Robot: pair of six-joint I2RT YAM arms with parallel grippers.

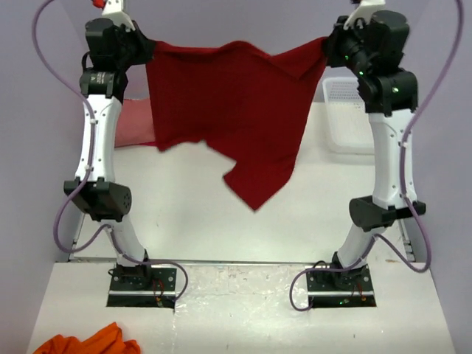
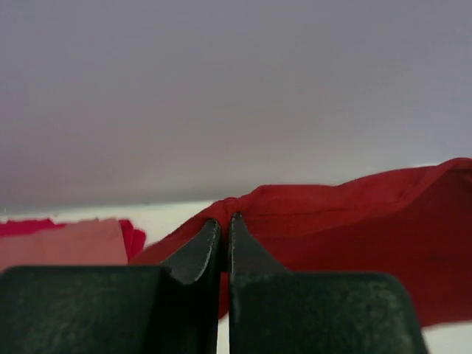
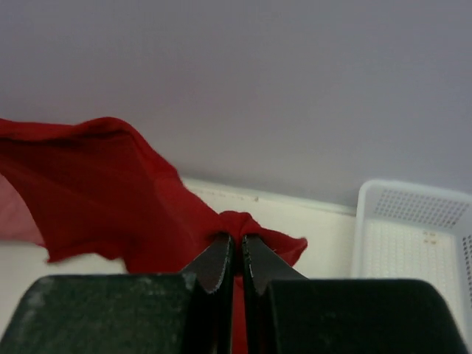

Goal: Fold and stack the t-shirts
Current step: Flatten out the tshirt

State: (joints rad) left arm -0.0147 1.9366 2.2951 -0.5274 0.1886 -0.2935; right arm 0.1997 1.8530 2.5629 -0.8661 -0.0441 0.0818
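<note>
Above the table (image 1: 192, 221), dark red t-shirt (image 1: 236, 103) spans left-right.

Bench, basket, wall and a stray orange cloth

A white bench (image 1: 184, 221) spreads under a plain grey-lilac wall (image 1: 243, 18). A white perforated plastic basket (image 1: 343, 118) sits at the bench's far right, close to the wall, its mesh sides and floor visible in the right wrist view. A pale metal strip (image 1: 243, 264) crosses the near part of the bench. A crumpled orange cloth (image 1: 88, 343) lies at the near left corner.
</note>
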